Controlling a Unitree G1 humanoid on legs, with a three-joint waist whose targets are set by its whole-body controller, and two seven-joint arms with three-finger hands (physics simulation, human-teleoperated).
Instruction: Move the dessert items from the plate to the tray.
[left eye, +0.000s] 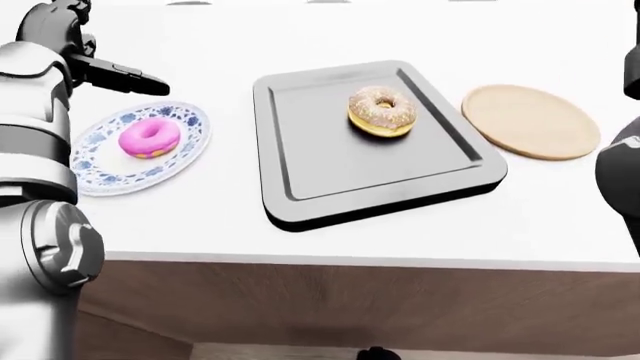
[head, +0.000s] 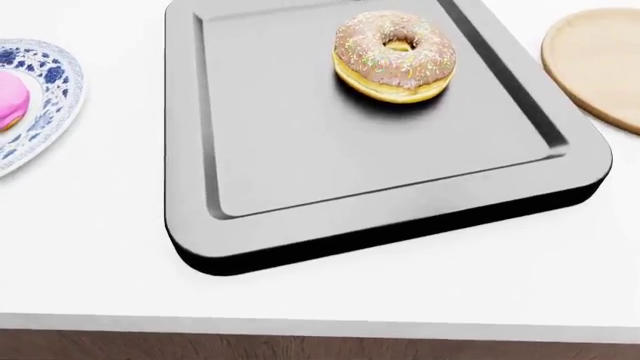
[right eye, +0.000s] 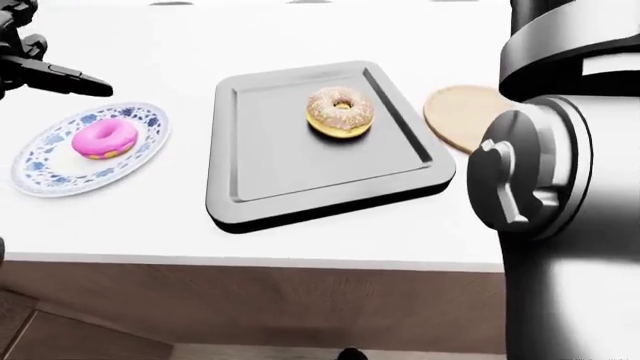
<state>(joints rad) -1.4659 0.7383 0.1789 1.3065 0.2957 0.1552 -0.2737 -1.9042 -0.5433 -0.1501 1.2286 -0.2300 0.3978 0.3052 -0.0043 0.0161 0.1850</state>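
The pink donut (left eye: 149, 139) lies on the blue-patterned plate (left eye: 190, 120) near the table's (left eye: 560, 217) left edge, not yet moved. The sprinkled donut (left eye: 381, 112) already sits on the gray tray (left eye: 300, 161) at the table's middle. The left hand (left eye: 120, 75) hovers just beyond the plate, fingers extended, holding nothing, and is the nearer one. The right hand is out of view. A wooden board (left eye: 530, 120) lies right of the tray.
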